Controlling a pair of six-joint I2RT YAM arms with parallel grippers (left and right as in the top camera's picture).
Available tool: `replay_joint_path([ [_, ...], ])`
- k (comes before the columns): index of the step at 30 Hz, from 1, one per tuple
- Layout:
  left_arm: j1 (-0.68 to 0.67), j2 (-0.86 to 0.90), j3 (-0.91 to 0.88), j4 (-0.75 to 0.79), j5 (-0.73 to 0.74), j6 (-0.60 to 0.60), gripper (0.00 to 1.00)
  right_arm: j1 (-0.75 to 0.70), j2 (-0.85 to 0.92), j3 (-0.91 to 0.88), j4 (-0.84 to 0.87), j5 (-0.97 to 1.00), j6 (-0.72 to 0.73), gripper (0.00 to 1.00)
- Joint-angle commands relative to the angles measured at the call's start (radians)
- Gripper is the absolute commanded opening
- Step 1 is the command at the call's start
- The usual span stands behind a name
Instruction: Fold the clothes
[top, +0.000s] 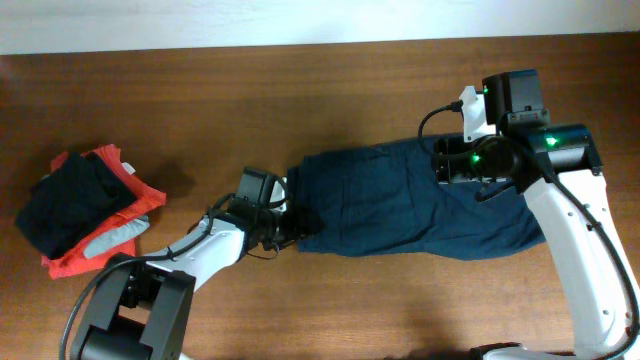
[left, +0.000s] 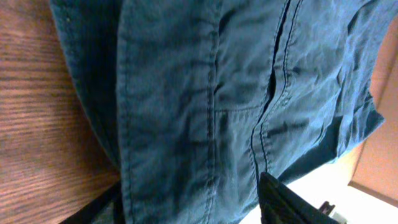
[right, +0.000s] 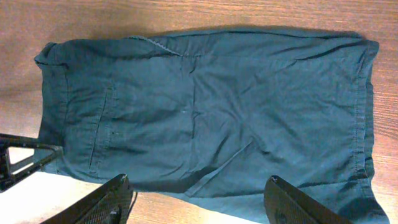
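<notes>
While the clothes are spread centre-right on the tabletop, long axis parallel to the near edge, their left end is reached by the left fingers, grip not discernible, and the right fingers are held open above.

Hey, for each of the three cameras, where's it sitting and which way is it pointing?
Overhead: fixed above the table, facing straight down; both arms show, left gripper and right gripper at the navy garment.
Left wrist: on the left arm, close against the garment's seams; its fingers show at the bottom.
Right wrist: on the right arm, looking down from higher; its fingers show at the bottom.
Shared: all three see the garment.
</notes>
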Motion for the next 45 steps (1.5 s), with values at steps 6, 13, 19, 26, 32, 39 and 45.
replay_joint_path([
  [6, -0.002, 0.012, 0.004, 0.045, -0.034, 0.010, 0.00, -0.006, 0.003, -0.002, -0.005, 0.018, -0.001, 0.73],
  [13, 0.142, -0.023, 0.005, 0.012, -0.103, 0.132, 0.00, -0.067, 0.004, -0.002, -0.021, 0.038, 0.027, 0.74],
  [19, 0.333, -0.043, 0.005, -0.082, -0.114, 0.241, 0.01, -0.177, 0.007, -0.007, -0.068, 0.008, 0.037, 0.82],
  [26, 0.429, -0.043, 0.005, -0.060, -0.109, 0.285, 0.09, -0.202, 0.007, -0.065, -0.066, 0.008, 0.034, 0.82],
  [32, 0.386, -0.043, 0.004, -0.061, -0.109, 0.285, 0.28, -0.202, 0.007, -0.071, -0.061, 0.008, 0.034, 0.82],
  [39, 0.327, -0.040, 0.004, -0.059, -0.263, 0.295, 0.49, -0.202, 0.007, -0.071, -0.065, 0.008, 0.034, 0.83],
  [45, 0.327, -0.023, 0.001, -0.059, -0.263, 0.295, 0.62, -0.202, 0.007, -0.071, -0.066, 0.008, 0.034, 0.83],
])
